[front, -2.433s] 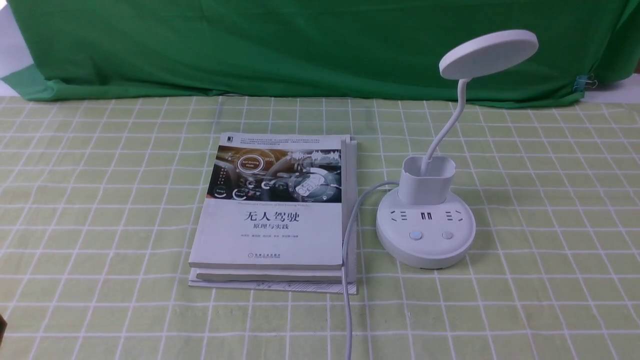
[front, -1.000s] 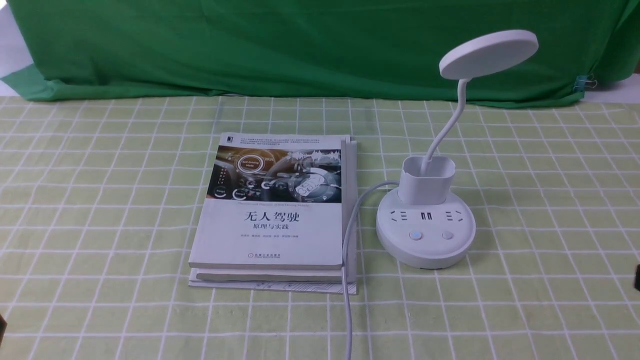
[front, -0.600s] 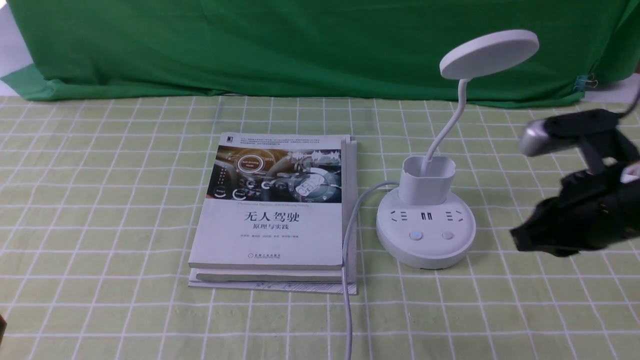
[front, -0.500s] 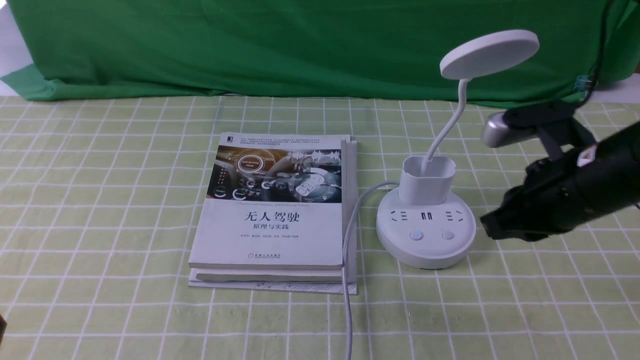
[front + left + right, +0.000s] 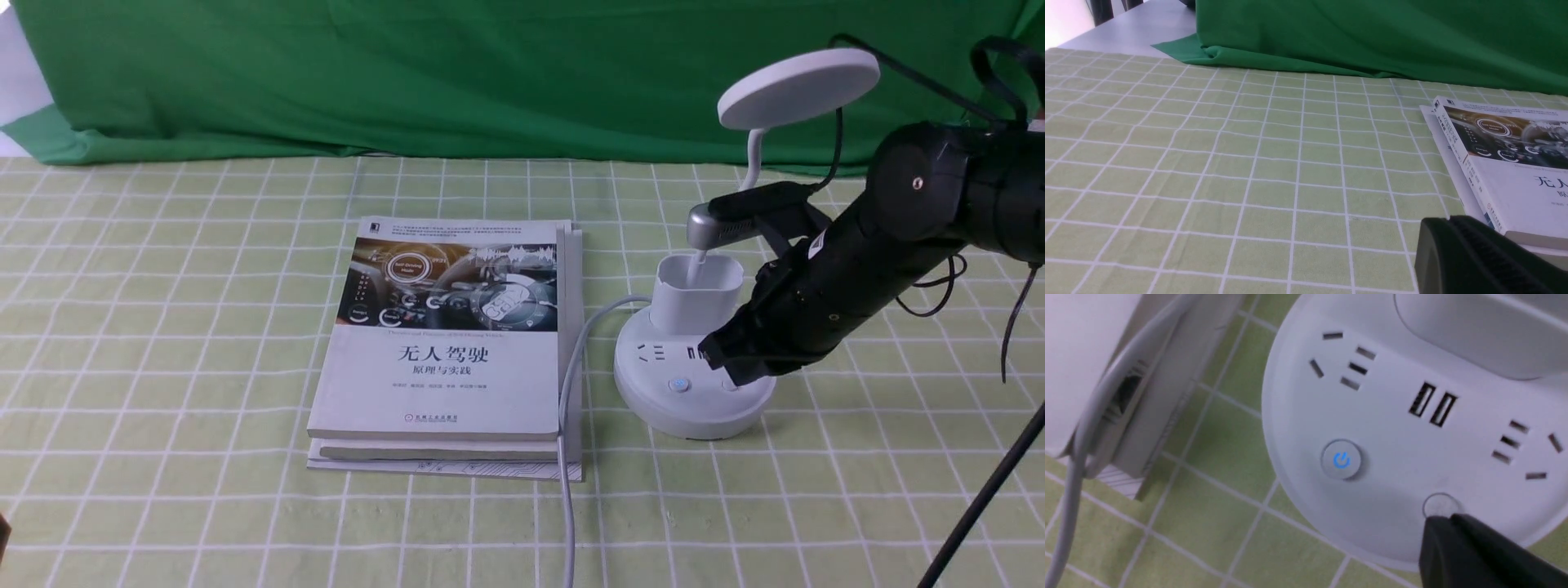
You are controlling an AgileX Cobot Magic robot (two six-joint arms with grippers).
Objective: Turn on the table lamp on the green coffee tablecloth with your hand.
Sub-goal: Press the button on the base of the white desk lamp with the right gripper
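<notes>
The white table lamp stands on the green checked tablecloth, its disc head unlit. My right gripper is shut and empty, its tip over the base at the right-hand button. In the right wrist view the shut tip covers the edge of the plain round button; the power button with a blue symbol is beside it. My left gripper is shut and empty, out of the front camera's view, well away from the book.
A stack of books lies left of the lamp, and the lamp's white cord runs along its right side toward the front edge. A dark green backdrop cloth hangs behind. A black rod crosses the front right corner.
My right arm came in from the right and swept left and down to the lamp base; its tip now sits at the right-hand button. Lamp and books have not moved.
</notes>
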